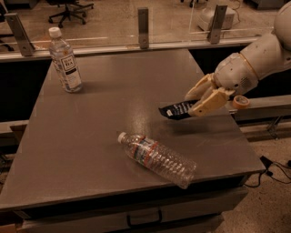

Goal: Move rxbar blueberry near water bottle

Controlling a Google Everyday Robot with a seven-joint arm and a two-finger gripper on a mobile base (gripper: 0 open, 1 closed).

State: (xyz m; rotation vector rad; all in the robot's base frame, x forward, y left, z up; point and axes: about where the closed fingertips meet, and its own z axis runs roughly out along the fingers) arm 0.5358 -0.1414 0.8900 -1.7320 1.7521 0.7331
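1. The tool hangs over the counter's right side, at about 3 o'clock from its middle. The pale arm reaches in from the 2 o'clock corner.
2. Its two tan fingers are clamped on the rxbar blueberry. They pinch the bar's right end, and the dark wrapper sticks out to the left, nearly level.
3. The bar seems to be held just above the surface, with a dim shadow on the counter beneath it.
4. The water bottle lies on its side at about 5 o'clock from the counter's middle. Its white cap points toward 10 o'clock and its base is near the front edge.
5. From the bar, the water bottle lies toward 7 o'clock, near but apart, with only bare counter between them.
6. A second bottle with a white label stands upright far off at 10 o'clock, well apart from both.
7. A roll of tape sits on the ledge just behind the tool, off the counter at 3 o'clock.
8. Three grey posts stand along the rail at the counter's far edge at 12 o'clock, with an office chair beyond them.
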